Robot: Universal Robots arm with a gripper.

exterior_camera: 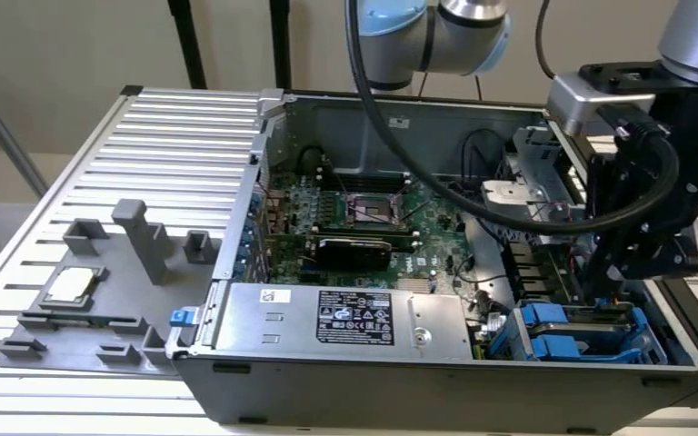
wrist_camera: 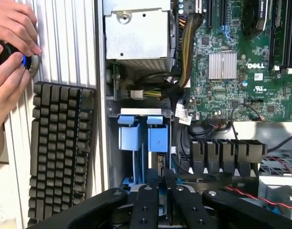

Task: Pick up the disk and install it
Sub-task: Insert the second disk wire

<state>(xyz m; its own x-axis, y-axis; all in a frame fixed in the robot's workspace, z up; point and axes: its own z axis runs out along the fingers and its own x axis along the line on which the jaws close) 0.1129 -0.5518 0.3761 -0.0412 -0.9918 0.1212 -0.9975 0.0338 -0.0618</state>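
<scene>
One hand [exterior_camera: 610, 295] reaches down inside the open computer case [exterior_camera: 446, 381], its black fingers [wrist_camera: 151, 200] closed narrow on the disk [wrist_camera: 160, 164]. The disk stands on edge in the blue plastic bay [exterior_camera: 580, 331] at the case's corner, beside the grey metal box [exterior_camera: 337, 318]. One black keyboard [wrist_camera: 57, 152] lies on the ribbed tabletop [wrist_camera: 60, 43].
</scene>
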